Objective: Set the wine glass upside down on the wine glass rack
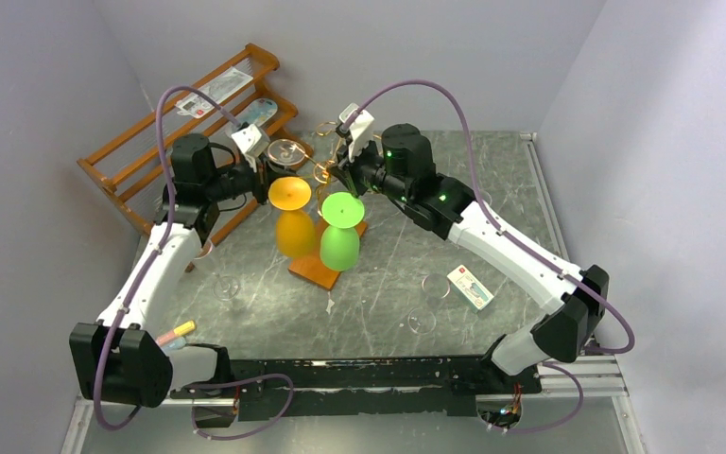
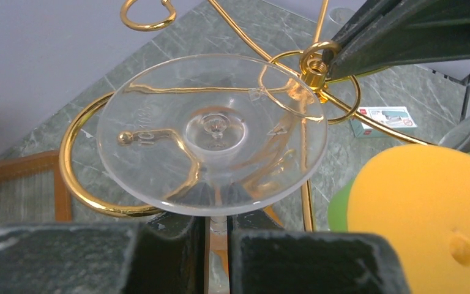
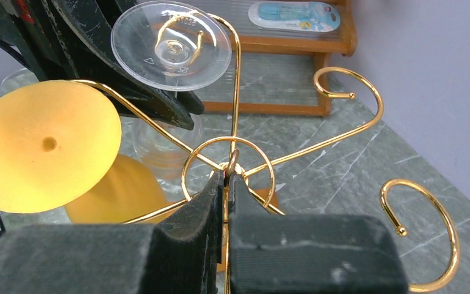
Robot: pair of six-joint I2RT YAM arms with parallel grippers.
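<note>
Left of the central post (image 2: 313,72) of the gold scroll-armed wire wine glass rack (image 1: 314,270), the clear wine glass (image 2: 211,131) hangs foot-up with its stem vertical and its foot over a curled arm (image 2: 63,160). The left gripper (image 2: 217,245) is clamped on the stem, and the right gripper (image 3: 225,184) pinches the post top. Lowering seems next.

one clear wine glass (image 2: 211,131), one orange glass (image 1: 295,227) and one green glass (image 1: 340,241) at one gold rack (image 2: 313,72)

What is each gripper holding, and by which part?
The left gripper clamps the clear upside-down wine glass by its stem; the right gripper pinches the gold wire rack at its central post.
</note>
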